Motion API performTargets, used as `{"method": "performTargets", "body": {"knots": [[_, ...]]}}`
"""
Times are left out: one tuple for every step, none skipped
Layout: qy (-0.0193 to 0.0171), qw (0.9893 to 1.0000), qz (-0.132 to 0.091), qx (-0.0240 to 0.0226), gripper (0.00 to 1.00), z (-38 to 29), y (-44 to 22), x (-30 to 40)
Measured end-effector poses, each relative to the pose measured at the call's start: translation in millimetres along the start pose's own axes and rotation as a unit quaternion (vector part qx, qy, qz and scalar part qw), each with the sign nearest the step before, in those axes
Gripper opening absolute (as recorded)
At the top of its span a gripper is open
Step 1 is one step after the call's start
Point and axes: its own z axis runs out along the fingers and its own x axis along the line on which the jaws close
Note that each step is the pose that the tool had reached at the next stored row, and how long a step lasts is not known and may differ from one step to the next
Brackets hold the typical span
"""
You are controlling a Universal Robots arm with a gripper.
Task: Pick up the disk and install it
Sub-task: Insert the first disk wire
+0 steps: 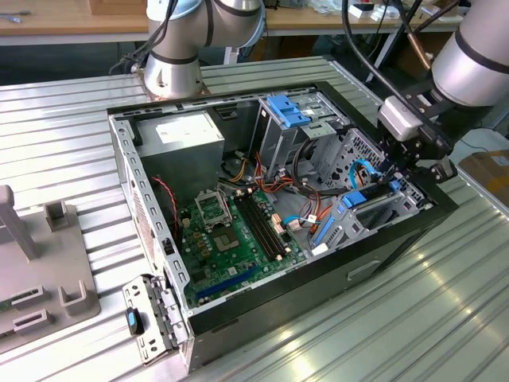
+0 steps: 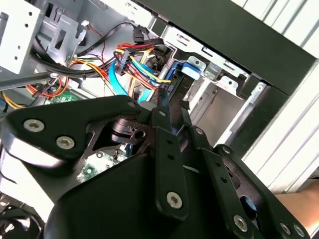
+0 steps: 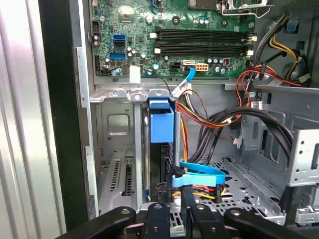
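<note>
While edge-on in bay: disk (image 3: 161,127)

So I had the open PC case (image 1: 151,207) lying on its side on the ribbed metal table (image 1: 64,111). Green motherboard (image 1: 231,239) sat in the middle of it, silver power supply (image 1: 187,135) up at 11 o'clock from the board, and a grey drive cage with a blue latch (image 1: 288,110) around 1 o'clock. Red, yellow and orange wires (image 3: 209,114) ran everywhere. A grey plastic fixture (image 1: 40,270) sat way out at 9 o'clock from the case.
</note>
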Motion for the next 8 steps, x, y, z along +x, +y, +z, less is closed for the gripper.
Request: {"method": "performTargets", "body": {"knots": [[0.0000, 1.0000, 0.000, 0.0000, 0.24, -6.4, -1.2, -0.8], [0.0000, 1.0000, 0.000, 0.0000, 0.24, -8.9, -1.7, -1.0], [0.0000, 1.0000, 0.000, 0.0000, 0.24, -11.1, -2.1, -1.3], [-0.0001, 1.0000, 0.000, 0.0000, 0.24, -11.3, -2.1, -1.3], [-0.0002, 1.0000, 0.000, 0.0005, 0.24, -11.6, -0.7, -1.4], [-0.0004, 1.0000, 0.000, 0.0010, 0.24, -12.2, 1.5, -1.3], [-0.0004, 1.0000, 0.000, 0.0018, 0.24, -12.8, 4.5, -1.3], [-0.0005, 1.0000, 0.000, 0.0028, 0.24, -13.5, 8.9, -1.1]]}}
